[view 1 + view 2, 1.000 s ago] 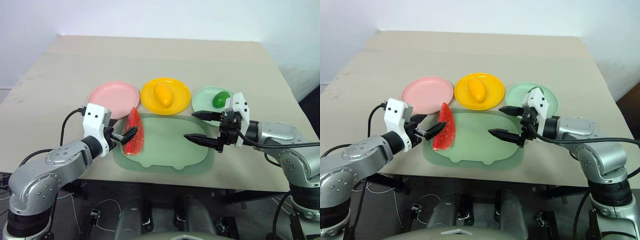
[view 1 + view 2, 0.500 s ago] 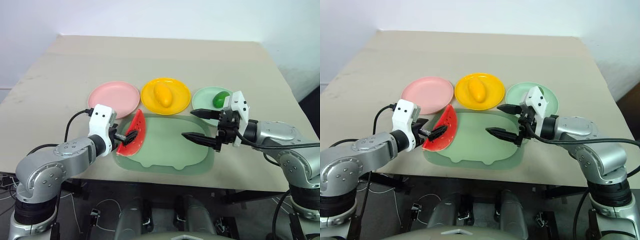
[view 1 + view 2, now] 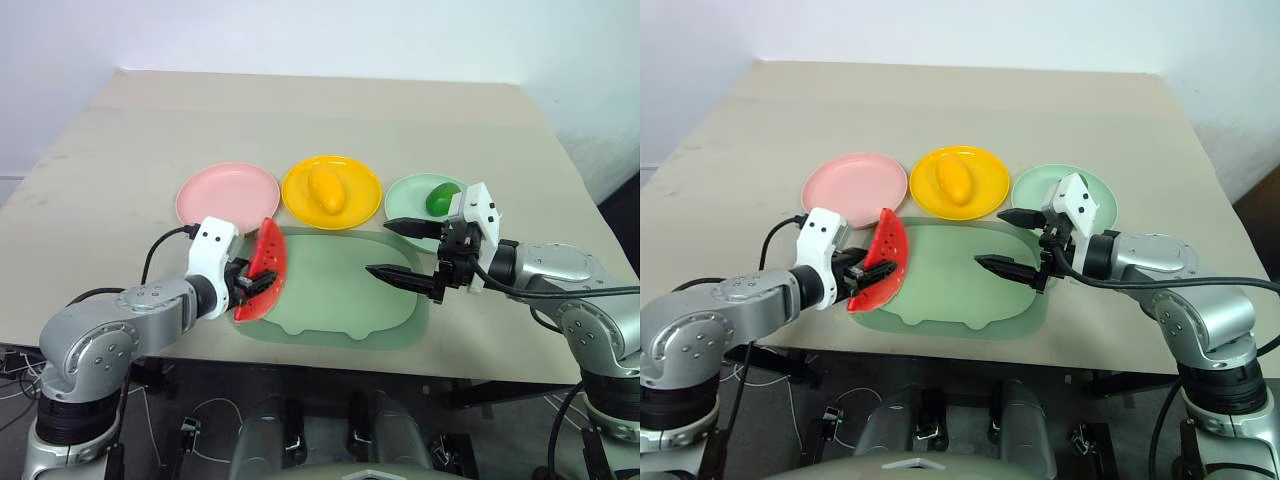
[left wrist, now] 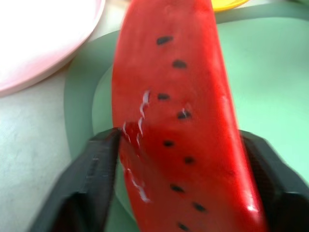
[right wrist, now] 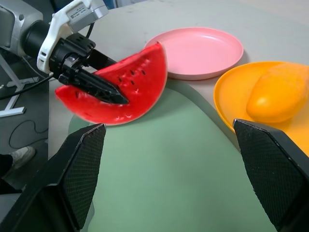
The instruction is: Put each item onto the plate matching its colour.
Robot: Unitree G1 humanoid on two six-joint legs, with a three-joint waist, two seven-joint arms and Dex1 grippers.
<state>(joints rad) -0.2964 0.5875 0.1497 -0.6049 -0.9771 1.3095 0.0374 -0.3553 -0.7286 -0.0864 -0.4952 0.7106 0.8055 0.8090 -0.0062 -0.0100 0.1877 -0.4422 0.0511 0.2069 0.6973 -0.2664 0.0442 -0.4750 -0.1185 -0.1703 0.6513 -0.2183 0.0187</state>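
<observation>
From the head, three round plates sit in a row on the table [image 3: 300, 110]: a pink plate [image 3: 228, 195], a yellow plate [image 3: 332, 192] and a pale green plate [image 3: 418, 200]. The big green tray [image 3: 340, 300] lies just in front of them. There are three toy fruits. The mango [image 3: 325, 189] rests on the yellow plate and the dark green fruit [image 3: 440, 198] on the pale green one. The watermelon wedge [image 3: 262, 282] stands on edge over the tray's left rim, pinched between the fingers of the left gripper [image 3: 252, 283].

The left wrist view adds the close detail: a black finger [image 4: 94, 169] on each flat face of the wedge, seeds plain to see.

The right gripper [image 3: 400, 255] hangs over the tray's right side, fingers spread and holding nothing. Its wrist view shows the wedge side-on, with the pink plate bare behind it.
</observation>
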